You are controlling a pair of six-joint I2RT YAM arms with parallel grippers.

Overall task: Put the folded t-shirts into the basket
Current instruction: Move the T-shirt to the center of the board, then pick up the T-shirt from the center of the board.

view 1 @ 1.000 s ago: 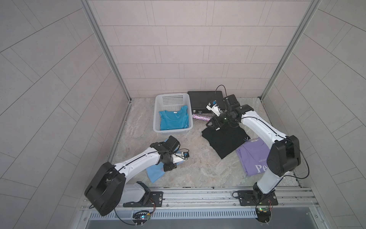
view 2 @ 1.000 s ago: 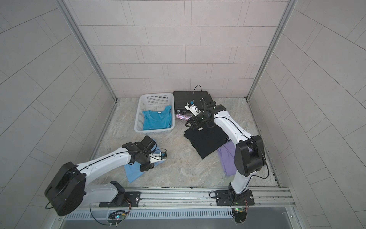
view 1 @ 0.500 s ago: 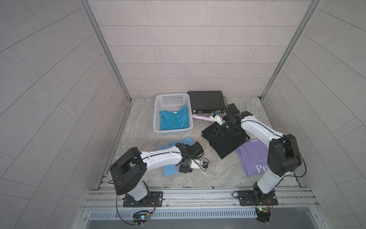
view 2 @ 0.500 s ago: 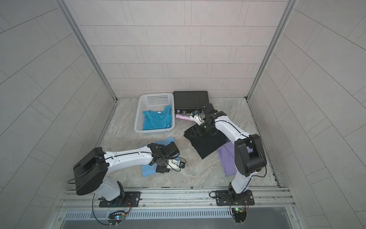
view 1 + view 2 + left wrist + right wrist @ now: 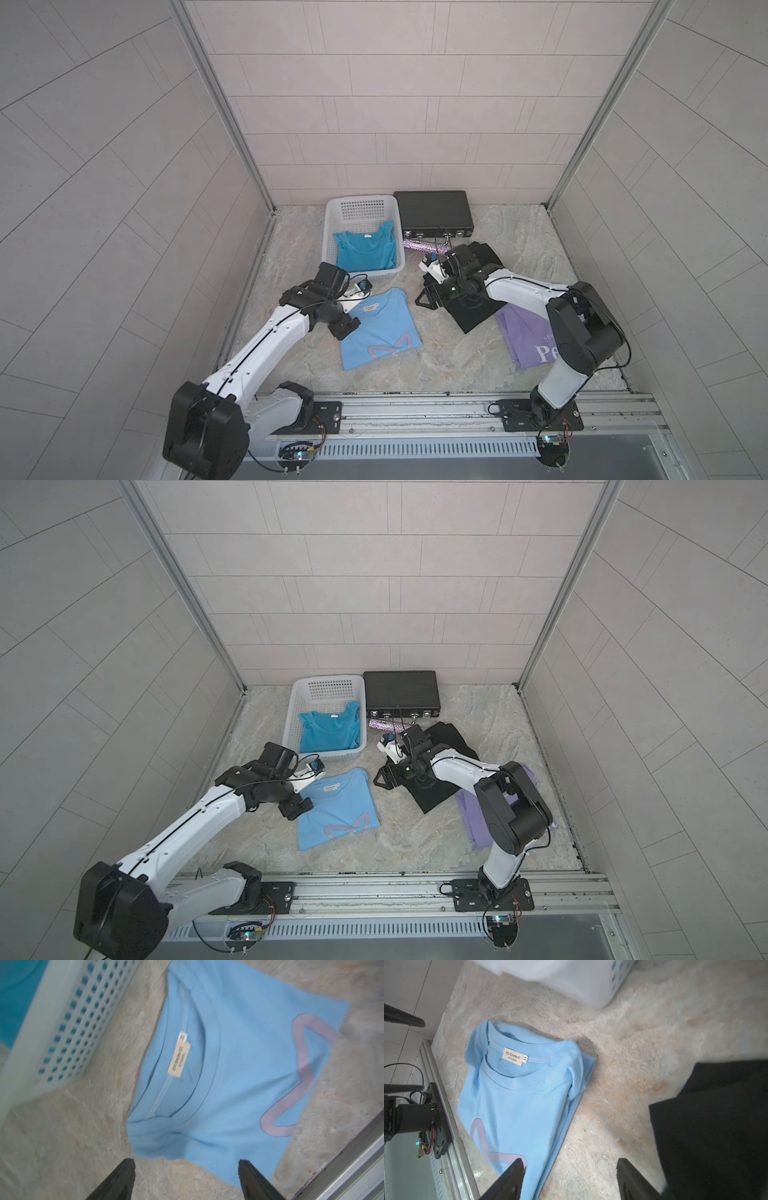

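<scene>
one tee in the basket [image 5: 329, 237], three outside
teal tee [image 5: 365, 254] lies in it; light blue tee [image 5: 380, 328] on the surface [image 5: 436, 370] just in front, black tee [image 5: 473, 318] and lavender tee [image 5: 525, 338] touching, further right. left jaws spread over the light blue tee's edge; right jaws spread beside the black tee.

Four t-shirts [image 5: 365, 253] [image 5: 380, 328] [image 5: 473, 316] [image 5: 523, 340], one basket [image 5: 329, 232], one briefcase [image 5: 432, 208]

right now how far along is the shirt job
Done: the teal shirt lies in the basket. In hand: nothing; the left gripper and right gripper are both open and empty. Left: the light blue shirt, black shirt and lavender shirt lie on the table.
</scene>
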